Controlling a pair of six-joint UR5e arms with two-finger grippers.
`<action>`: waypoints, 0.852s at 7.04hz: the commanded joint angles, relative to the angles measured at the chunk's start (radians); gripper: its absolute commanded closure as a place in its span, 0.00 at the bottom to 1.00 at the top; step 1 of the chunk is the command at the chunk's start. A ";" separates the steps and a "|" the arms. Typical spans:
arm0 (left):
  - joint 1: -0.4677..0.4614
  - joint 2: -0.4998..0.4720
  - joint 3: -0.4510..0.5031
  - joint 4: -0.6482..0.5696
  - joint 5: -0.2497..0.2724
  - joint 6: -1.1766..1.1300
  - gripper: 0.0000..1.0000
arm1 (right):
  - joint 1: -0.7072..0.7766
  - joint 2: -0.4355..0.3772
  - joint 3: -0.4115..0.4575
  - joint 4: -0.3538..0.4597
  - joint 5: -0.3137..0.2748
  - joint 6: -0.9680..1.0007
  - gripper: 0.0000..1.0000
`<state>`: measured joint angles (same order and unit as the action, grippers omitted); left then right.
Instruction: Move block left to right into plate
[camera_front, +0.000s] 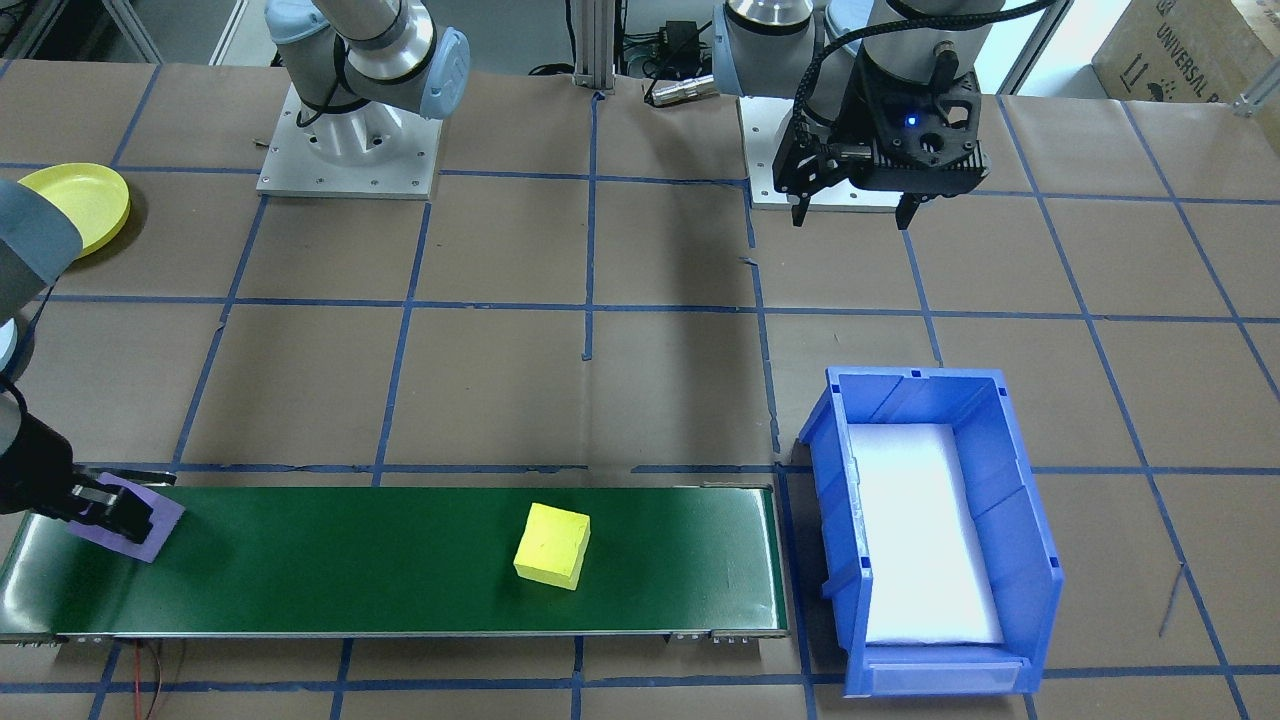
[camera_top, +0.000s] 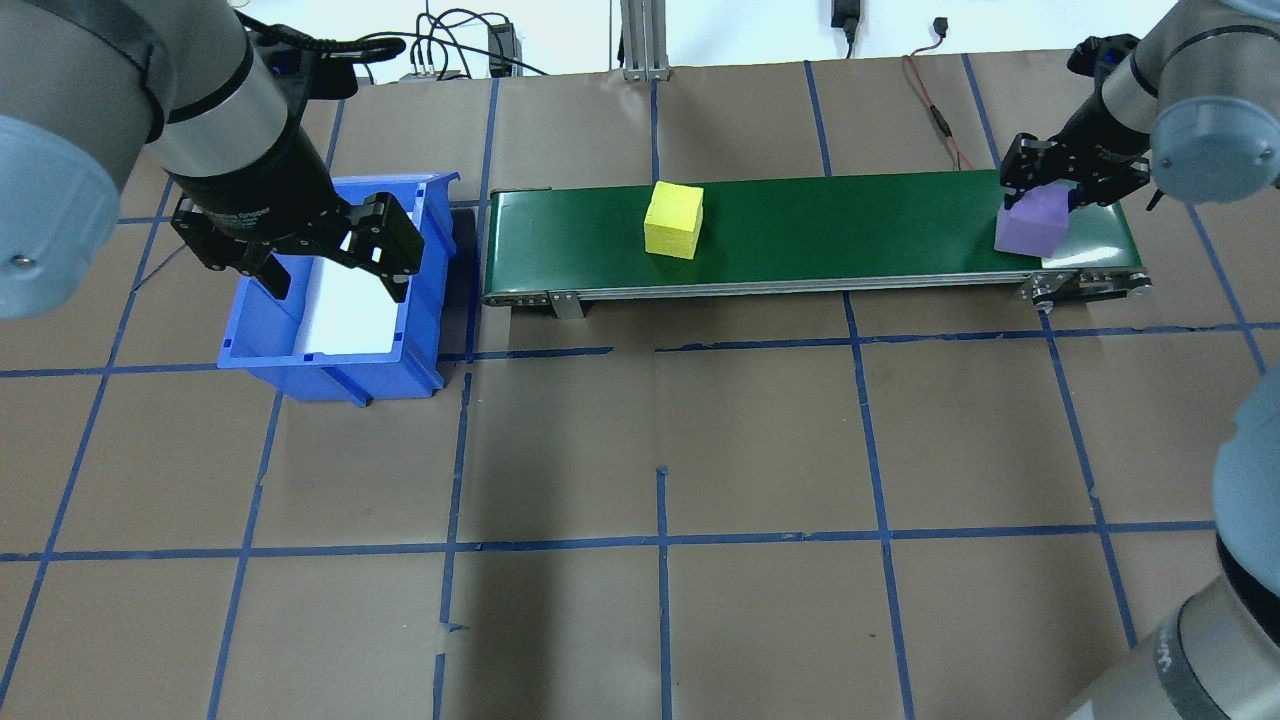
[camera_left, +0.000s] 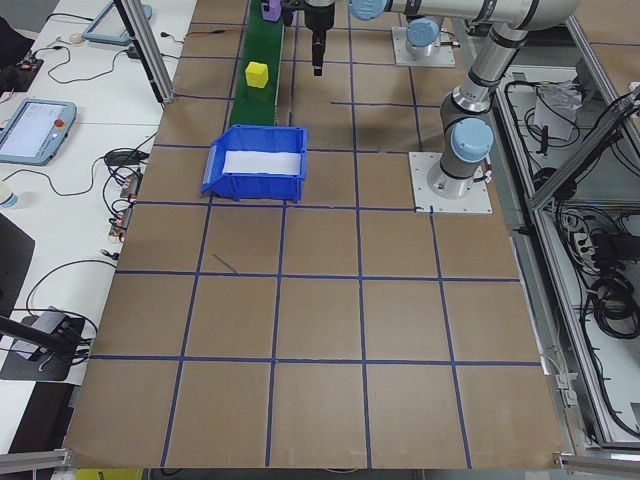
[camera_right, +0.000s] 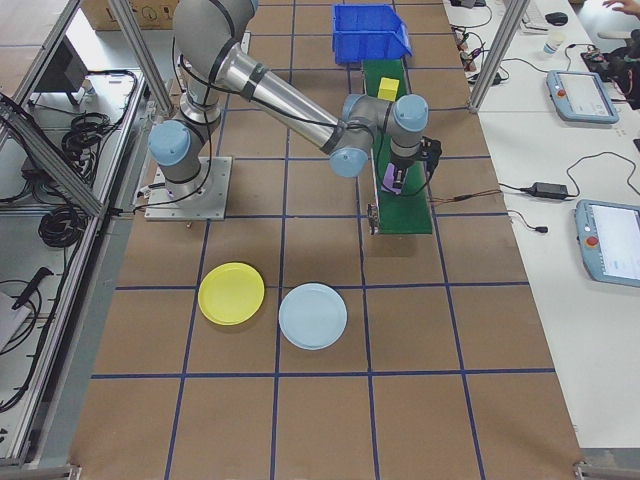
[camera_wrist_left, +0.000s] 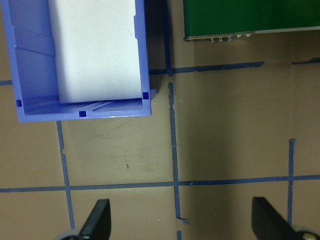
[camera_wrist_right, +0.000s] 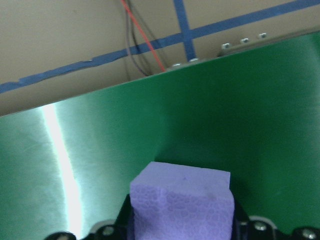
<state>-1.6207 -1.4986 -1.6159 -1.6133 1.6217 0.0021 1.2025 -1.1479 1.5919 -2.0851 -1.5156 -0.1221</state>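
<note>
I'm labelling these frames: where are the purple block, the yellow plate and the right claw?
purple block (camera_top: 1032, 228): overhead exterior view, front face.
yellow plate (camera_right: 231, 293): exterior right view, centre of dish.
right claw (camera_top: 1045, 190): overhead exterior view, between fingertips.

Two blocks (camera_top: 673, 220) on belt (camera_top: 850, 240)

left claw (camera_top: 330, 262) spread, right claw (camera_top: 1066, 188) clamped

Two fixed cameras look steeply down on the brown paper-covered desk (camera_top: 660, 620) from opposite long sides, sharing the long green conveyor belt (camera_front: 400, 560): robot bases at 12 o'clock in one. Two end cameras look along it. The wrist cameras sit close above the blue plastic bin (camera_wrist_left: 30, 65) and belt.
</note>
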 joint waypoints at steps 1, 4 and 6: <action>0.001 0.000 0.001 -0.002 0.003 0.001 0.00 | -0.142 -0.092 0.013 0.077 -0.120 -0.198 0.66; -0.002 0.001 -0.001 -0.007 0.007 -0.001 0.00 | -0.462 -0.115 0.098 0.003 -0.109 -0.594 0.70; -0.002 0.001 -0.001 -0.007 0.007 0.001 0.00 | -0.607 -0.073 0.114 -0.016 -0.106 -0.744 0.66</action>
<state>-1.6226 -1.4975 -1.6167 -1.6195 1.6278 0.0019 0.6774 -1.2454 1.6949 -2.0849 -1.6226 -0.7895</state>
